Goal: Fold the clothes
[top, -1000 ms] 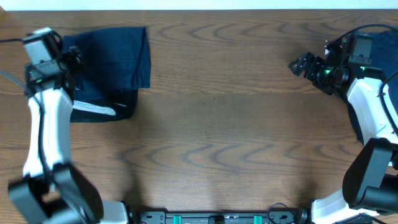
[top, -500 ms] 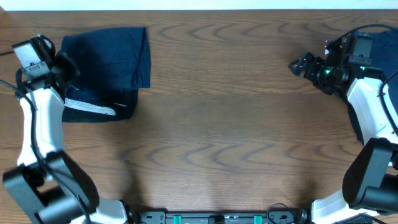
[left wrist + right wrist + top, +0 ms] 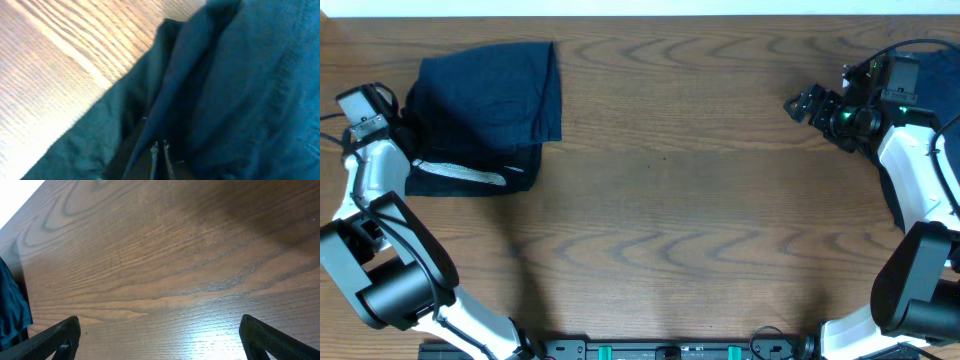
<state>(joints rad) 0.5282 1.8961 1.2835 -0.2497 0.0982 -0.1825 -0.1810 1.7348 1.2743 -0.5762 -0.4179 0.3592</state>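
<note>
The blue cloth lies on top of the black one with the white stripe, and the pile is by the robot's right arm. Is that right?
Not quite. The overhead view shows the pile by the left arm, not the right. The blue cloth does lie on top of the black one with the white stripe.

Black garment [image 3: 515, 170] mostly hidden under navy garment [image 3: 490, 95]; left claw [image 3: 160, 148] cut by bottom edge, blurred.

Evenly bright overhead, soft shadows on the table [image 3: 660, 250]. Blurred across the clothes [image 3: 225, 90] at left wrist; glossy glare at right wrist.
</note>
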